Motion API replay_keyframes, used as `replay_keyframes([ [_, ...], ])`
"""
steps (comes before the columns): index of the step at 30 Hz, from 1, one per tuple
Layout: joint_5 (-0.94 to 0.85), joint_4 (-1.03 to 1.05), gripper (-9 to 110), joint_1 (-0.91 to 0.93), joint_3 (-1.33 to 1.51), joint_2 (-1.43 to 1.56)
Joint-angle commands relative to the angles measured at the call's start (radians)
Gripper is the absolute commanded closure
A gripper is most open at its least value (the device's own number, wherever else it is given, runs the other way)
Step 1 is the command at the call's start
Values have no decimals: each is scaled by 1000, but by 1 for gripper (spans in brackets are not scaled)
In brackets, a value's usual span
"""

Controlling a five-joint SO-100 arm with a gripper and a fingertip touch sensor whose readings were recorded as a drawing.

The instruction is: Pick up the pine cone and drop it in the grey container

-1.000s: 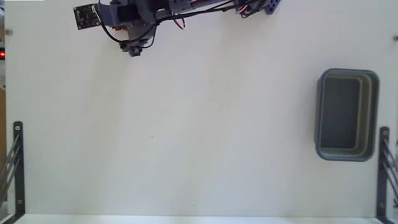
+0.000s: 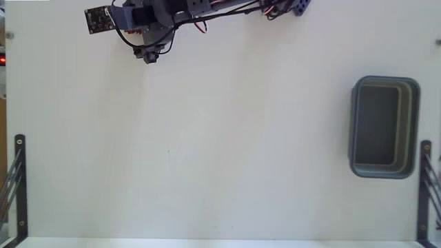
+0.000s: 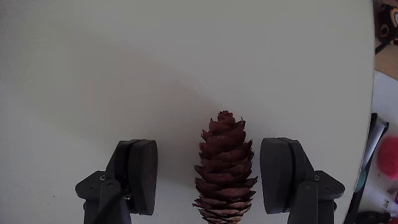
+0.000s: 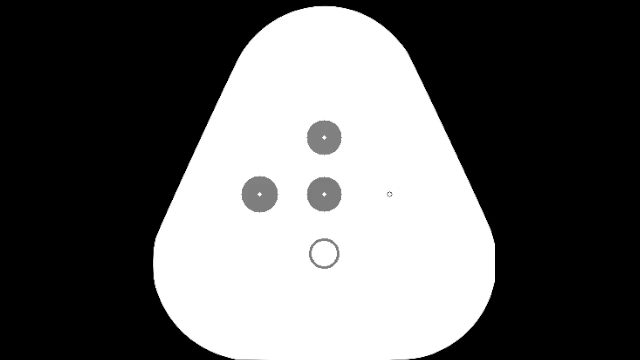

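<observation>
In the wrist view the pine cone (image 3: 225, 167), reddish-brown with rough scales, lies on the white table with its tip pointing away from the camera. My gripper (image 3: 210, 163) is open. Its two dark fingers stand on either side of the cone with a gap on each side, and the right finger is nearer to it. In the fixed view the arm (image 2: 158, 17) lies along the top edge of the table, and the cone is hidden under it. The grey container (image 2: 415, 124) sits empty at the far right of that view, far from the arm.
Black metal brackets stand at the lower left (image 2: 17, 179) and lower right (image 2: 426, 189) of the fixed view. A wide stretch of white table separates arm and container. In the wrist view the table edge (image 3: 368, 124) curves down the right, with clutter beyond.
The arm's end has hardly moved in the fixed view. The container has not moved.
</observation>
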Motion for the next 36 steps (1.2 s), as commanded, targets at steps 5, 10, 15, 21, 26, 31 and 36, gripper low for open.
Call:
replay_keyframes([
  [5,5,-20,-6,22,7,31],
  [10,5,-20,-5,22,7,31],
  [15,5,-20,-3,22,7,31],
  [21,5,-20,-1,22,7,31],
  [26,5,-20,0,22,7,31],
  [31,5,-20,1,22,7,31],
  [36,5,-20,3,22,7,31],
])
